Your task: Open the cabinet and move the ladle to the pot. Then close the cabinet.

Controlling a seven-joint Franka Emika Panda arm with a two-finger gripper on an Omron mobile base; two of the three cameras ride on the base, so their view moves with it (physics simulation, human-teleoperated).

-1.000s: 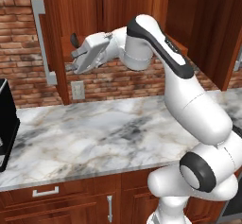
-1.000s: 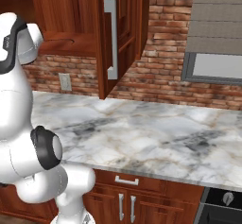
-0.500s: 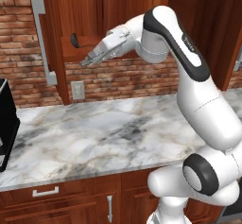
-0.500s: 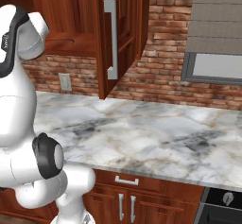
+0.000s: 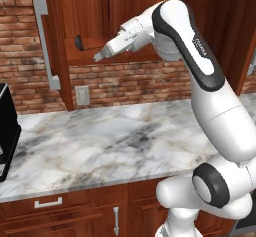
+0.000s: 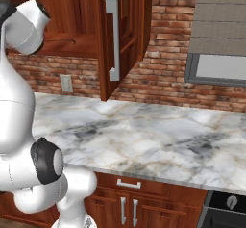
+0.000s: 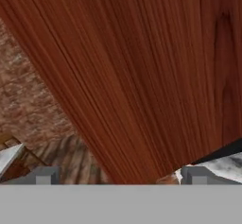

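Hovering open hand (image 5: 98, 57) beside ladle (image 5: 80, 42) in cabinet (image 5: 65, 11).

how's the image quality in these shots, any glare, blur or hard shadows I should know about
Left base view: sharp and evenly lit, no glare, only soft shade inside the open cabinet behind the gripper. Right base view: equally crisp, the silver door handle showing a mild sheen. Hand view: close wood grain looks coarse and smeared, with brick blurry at left.
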